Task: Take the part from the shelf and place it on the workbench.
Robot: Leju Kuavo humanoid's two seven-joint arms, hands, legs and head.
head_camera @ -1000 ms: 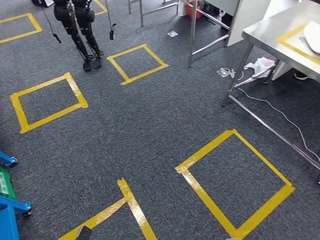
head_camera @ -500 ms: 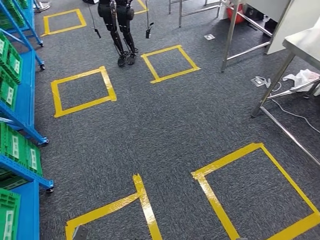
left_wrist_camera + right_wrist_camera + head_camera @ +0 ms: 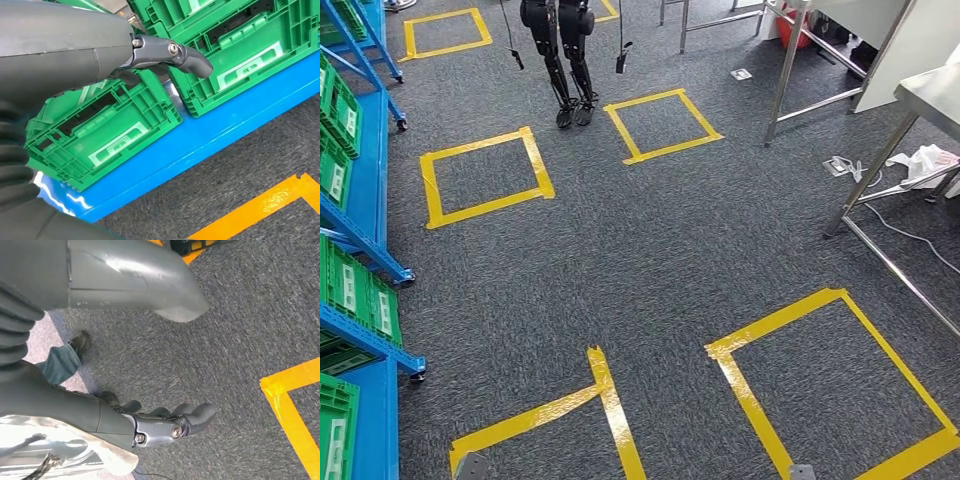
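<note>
A blue shelf (image 3: 374, 190) holding green crates (image 3: 352, 288) runs along the left edge of the head view. The steel workbench (image 3: 933, 92) shows a corner at the far right. In the left wrist view my left hand (image 3: 113, 55) hangs close beside two green crates (image 3: 113, 135) on a blue shelf board (image 3: 211, 140); its fingers (image 3: 188, 57) are stretched out and it holds nothing. My right hand (image 3: 124, 417) hangs over the grey carpet with its fingers (image 3: 188, 417) extended and apart from the thumb, empty. I cannot make out the part in any crate.
Yellow tape squares (image 3: 482, 175) mark the carpet. Another robot's legs (image 3: 567, 60) stand at the back. A steel frame table (image 3: 788, 62) is at the back right. Cables and a white bag (image 3: 924, 160) lie under the workbench. A person's foot and trouser leg (image 3: 62, 362) are near my right hand.
The whole view has swung left: the blue shelf with green crates has come in at the left and the workbench has slid to the right edge. In the last half second it barely shifted.
</note>
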